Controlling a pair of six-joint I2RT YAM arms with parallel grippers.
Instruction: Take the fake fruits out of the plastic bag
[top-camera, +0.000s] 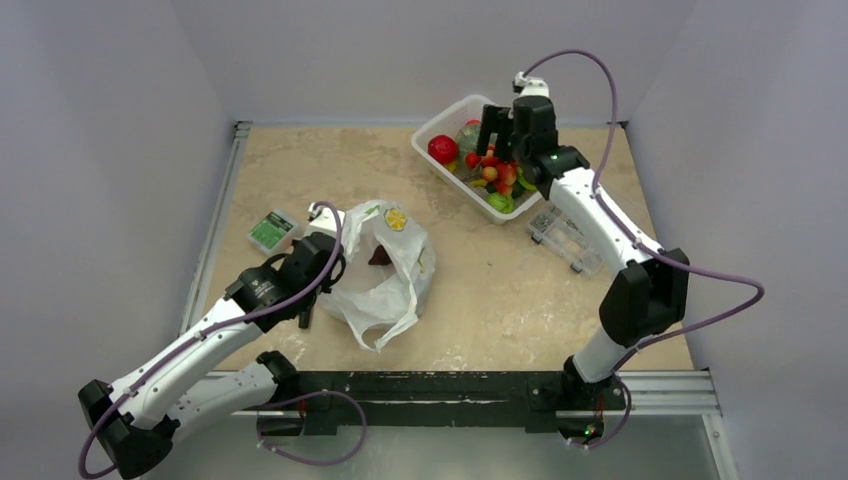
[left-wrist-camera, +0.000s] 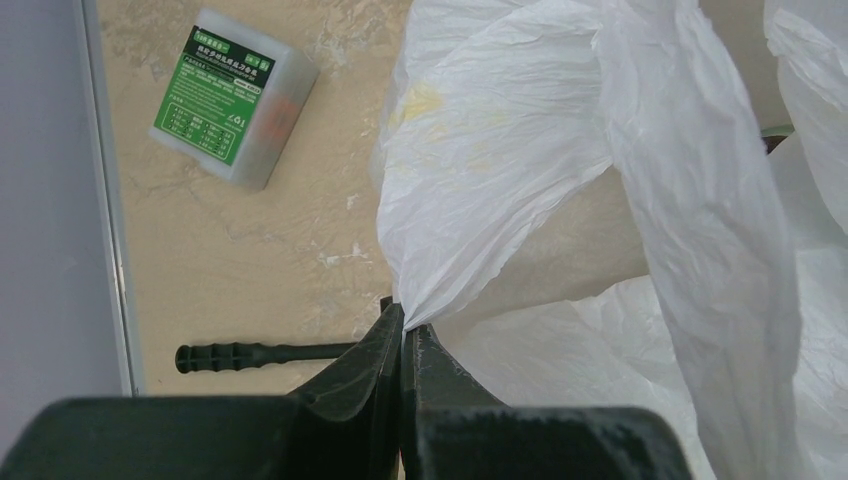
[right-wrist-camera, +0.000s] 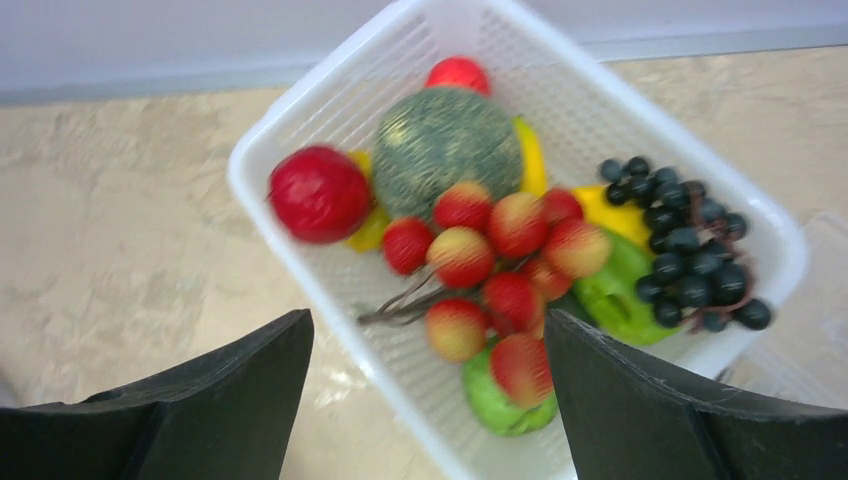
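Observation:
The plastic bag (top-camera: 385, 270) lies crumpled at the left of the table, its mouth held up. My left gripper (left-wrist-camera: 403, 325) is shut on a pinch of the bag's edge (left-wrist-camera: 560, 150). One dark red fruit (top-camera: 379, 257) shows inside the bag. My right gripper (right-wrist-camera: 430, 340) hangs open over the white lattice basket (right-wrist-camera: 318, 300) at the back, with nothing between its fingers. In the basket lie the red-and-yellow berry bunch (right-wrist-camera: 500, 260), a round red fruit (right-wrist-camera: 320, 193) and a dark grape bunch (right-wrist-camera: 690, 260).
A large green squash (right-wrist-camera: 447, 150) and flat yellow and green pieces share the basket (top-camera: 445, 112). A green-labelled box (top-camera: 271, 230) sits left of the bag, a clear lidded box (top-camera: 565, 238) right of the basket. A black ribbed rod (left-wrist-camera: 250, 353) lies near my left fingers.

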